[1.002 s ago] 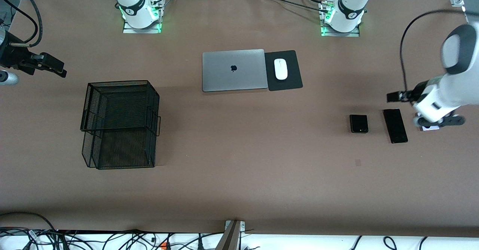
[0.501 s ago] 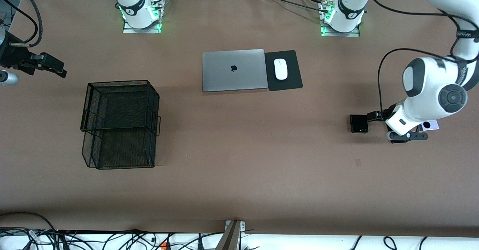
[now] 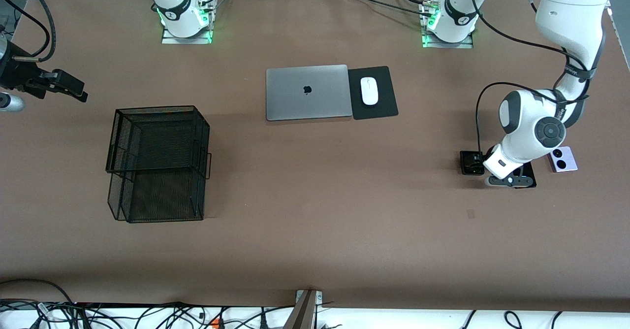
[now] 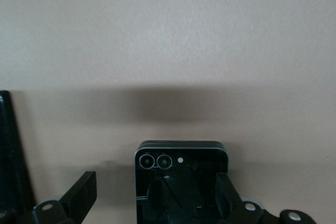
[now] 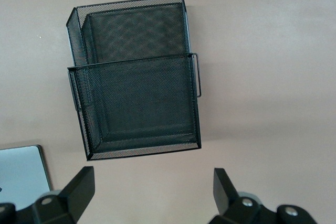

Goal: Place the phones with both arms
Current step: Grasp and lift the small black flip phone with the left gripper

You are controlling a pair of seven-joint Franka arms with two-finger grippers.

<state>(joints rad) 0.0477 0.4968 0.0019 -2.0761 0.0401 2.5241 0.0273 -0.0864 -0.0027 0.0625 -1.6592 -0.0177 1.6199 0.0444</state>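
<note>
The small squarish black folded phone, glossy with two round lenses at one corner, lies flat on the bench toward the left arm's end. The left gripper hangs low over it, jaws wide and one finger above it, without holding it. Just beside it, closer to that end's edge, the long slim black slab is mostly hidden under the left arm, and next along lies the lavender-white phone with two black lenses. The right gripper waits in the air near the other end edge, jaws spread wide, empty. Below it stands a black wire-mesh basket, boxy and two-tiered. Mid-bench sit a closed matte silver laptop and a smooth white mouse on a black pad. The bench is covered in dull brown, faintly grainy material
</note>
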